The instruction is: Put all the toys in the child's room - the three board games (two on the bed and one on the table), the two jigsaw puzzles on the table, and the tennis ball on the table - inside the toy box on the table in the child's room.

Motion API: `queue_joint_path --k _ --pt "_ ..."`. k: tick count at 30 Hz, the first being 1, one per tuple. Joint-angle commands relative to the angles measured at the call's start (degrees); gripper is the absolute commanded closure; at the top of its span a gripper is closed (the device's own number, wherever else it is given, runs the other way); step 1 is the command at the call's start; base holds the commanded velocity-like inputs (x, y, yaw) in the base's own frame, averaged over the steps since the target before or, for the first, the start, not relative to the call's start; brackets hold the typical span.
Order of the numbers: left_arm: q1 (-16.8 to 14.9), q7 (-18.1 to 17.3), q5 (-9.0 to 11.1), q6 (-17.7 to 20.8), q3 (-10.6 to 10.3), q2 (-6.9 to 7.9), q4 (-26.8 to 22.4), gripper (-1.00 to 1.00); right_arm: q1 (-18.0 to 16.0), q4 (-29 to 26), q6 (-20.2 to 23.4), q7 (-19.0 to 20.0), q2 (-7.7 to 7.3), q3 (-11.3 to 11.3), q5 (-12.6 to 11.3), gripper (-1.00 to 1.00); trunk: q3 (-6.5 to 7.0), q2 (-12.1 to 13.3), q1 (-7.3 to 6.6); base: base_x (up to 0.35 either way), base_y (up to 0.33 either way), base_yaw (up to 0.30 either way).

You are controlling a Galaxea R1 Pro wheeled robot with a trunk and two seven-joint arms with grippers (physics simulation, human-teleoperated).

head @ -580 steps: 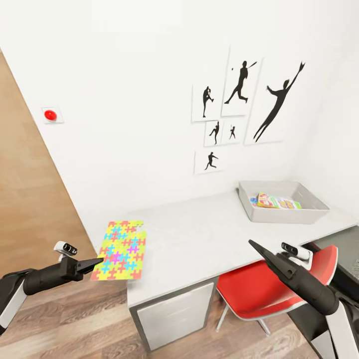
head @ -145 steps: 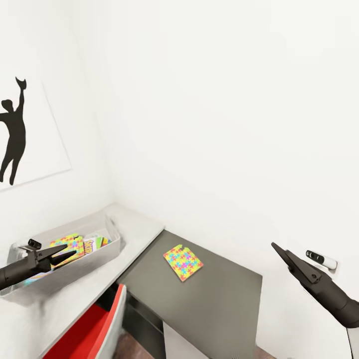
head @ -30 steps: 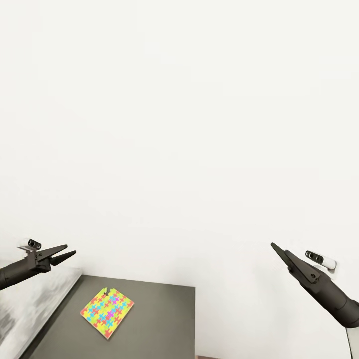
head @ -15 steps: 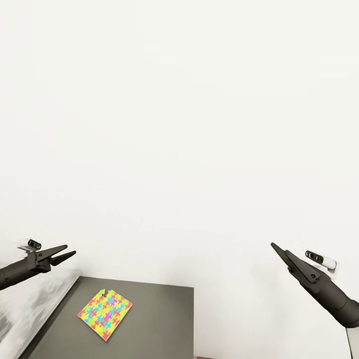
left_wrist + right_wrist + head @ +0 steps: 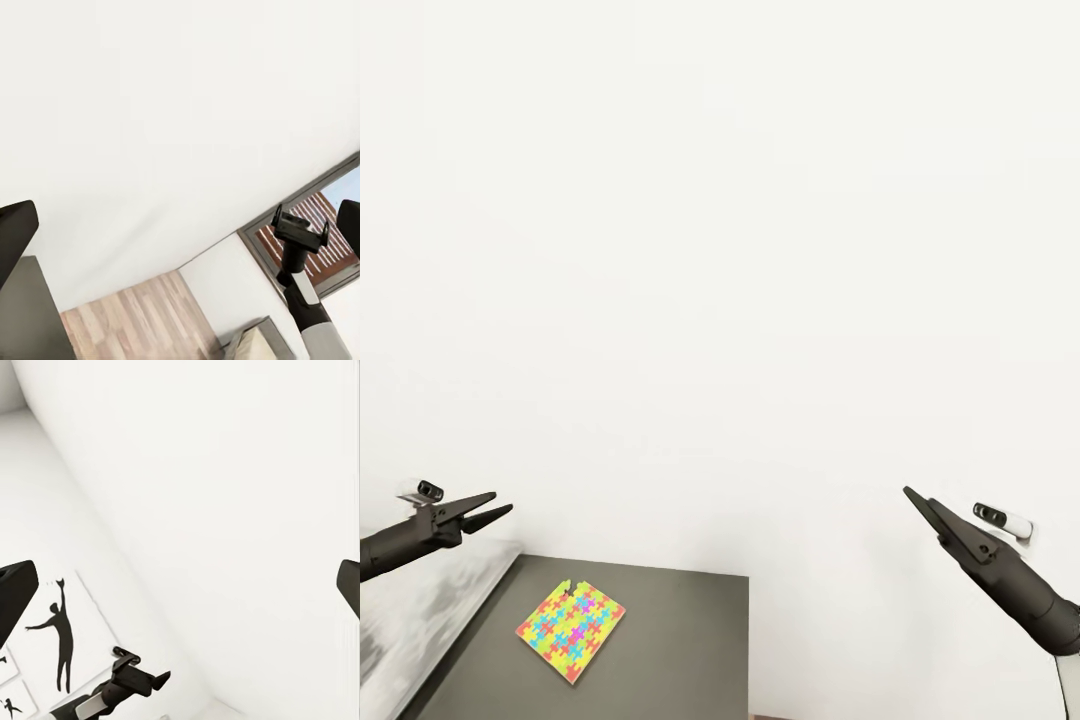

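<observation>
Bright, even, rendered light

We see a nearly blown-out white wall (image 5: 720,250), faint soft shadows along the dark surface (image 5: 670,640), sharp focus, daylight through a window (image 5: 315,240).

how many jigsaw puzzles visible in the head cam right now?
1. The jigsaw puzzle lies flat on the dark grey table, toward its left part, below the open left gripper. The second puzzle may be out of frame.
</observation>
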Motion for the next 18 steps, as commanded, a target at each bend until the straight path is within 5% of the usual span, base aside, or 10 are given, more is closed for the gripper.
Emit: queue_joint_path --k 1,4,6,9,11,16,18 --pt "-0.1 -0.2 -0.8 0.7 0.0 0.01 0.0 -1.0 0.0 -0.1 0.6 -0.9 0.02 0.0 -0.1 -1.0 -0.03 0.0 0.02 0.0 0.0 0.0" --pt "-0.2 -0.1 -2.7 0.8 0.1 -0.03 0.1 -1.0 0.0 -0.1 0.9 -2.4 0.11 0.1 -0.1 -1.0 -0.03 0.0 0.02 0.0 0.0 0.0" --pt "-0.5 3.4 -5.4 1.0 0.3 -0.22 0.1 -1.0 0.0 -0.1 1.1 -4.7 0.15 0.3 0.0 -1.0 -0.03 0.0 0.02 0.0 0.0 0.0" --pt "-1.3 13.1 -9.1 1.4 0.5 -0.76 0.2 -1.0 0.0 -0.1 1.3 -11.1 -0.06 2.0 1.0 -1.0 -0.03 0.0 0.02 0.0 0.0 0.0" --pt "-2.0 17.9 -9.8 1.6 0.6 -1.24 0.1 -1.0 0.0 0.0 1.5 -14.0 -0.2 3.2 1.3 -1.0 -0.03 0.0 0.02 0.0 0.0 0.0" --pt "-4.7 36.6 -11.0 2.0 0.6 -4.49 0.0 -1.0 -0.1 0.1 3.4 -23.4 -0.54 8.5 1.8 -1.0 -0.03 0.0 0.02 0.0 0.0 0.0" --pt "-5.1 40.7 -11.1 1.9 0.7 -5.32 0.0 -1.0 -0.1 0.2 4.1 -24.9 -0.59 9.6 1.8 -1.0 -0.03 0.0 0.02 0.0 0.0 0.0"
